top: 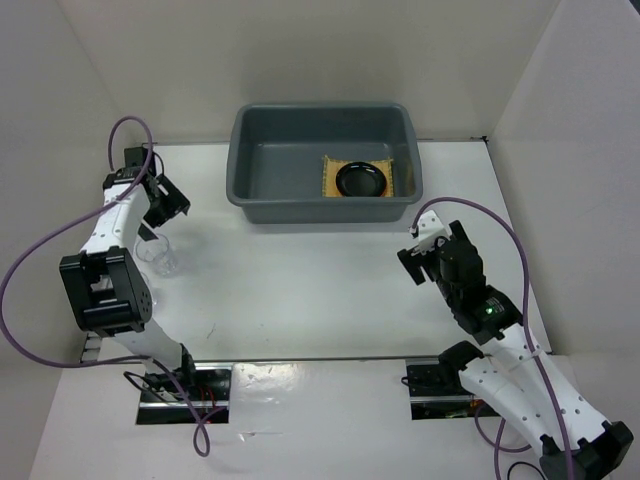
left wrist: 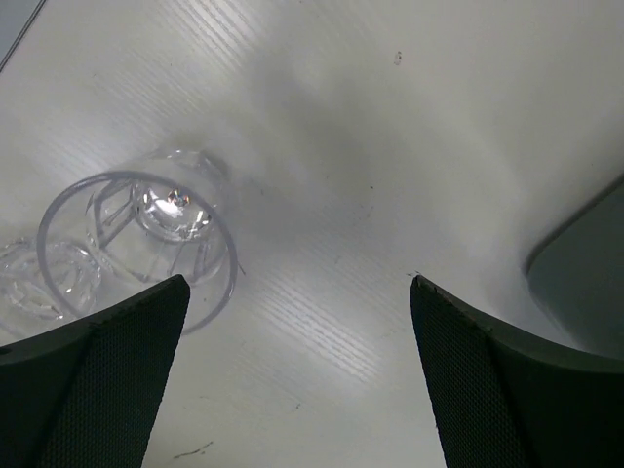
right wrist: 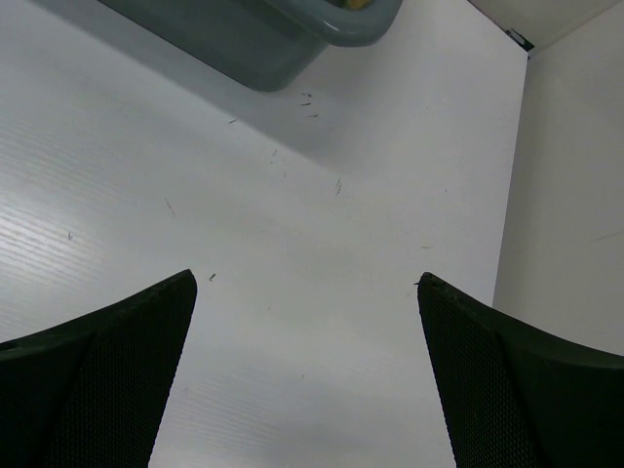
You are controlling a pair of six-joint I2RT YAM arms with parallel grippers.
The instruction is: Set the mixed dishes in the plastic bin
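Note:
The plastic bin (top: 252, 190) stands at the far middle of the table. Inside it the yellow mat (top: 331, 180) lies flat with the black plate (top: 362, 180) on top. The orange plate is not in view. A clear glass cup (top: 161, 258) stands on the table at the left; in the left wrist view it (left wrist: 136, 244) shows next to a second clear glass (left wrist: 39, 283) at the left edge. My left gripper (top: 169, 208) (left wrist: 297, 292) is open and empty, above the table just beyond the cups. My right gripper (top: 412, 248) (right wrist: 307, 283) is open and empty over bare table, right of the bin's near corner.
White walls enclose the table at the back, left and right. The bin's corner shows at the right edge of the left wrist view (left wrist: 585, 244) and at the top of the right wrist view (right wrist: 253, 34). Purple cables loop off both arms.

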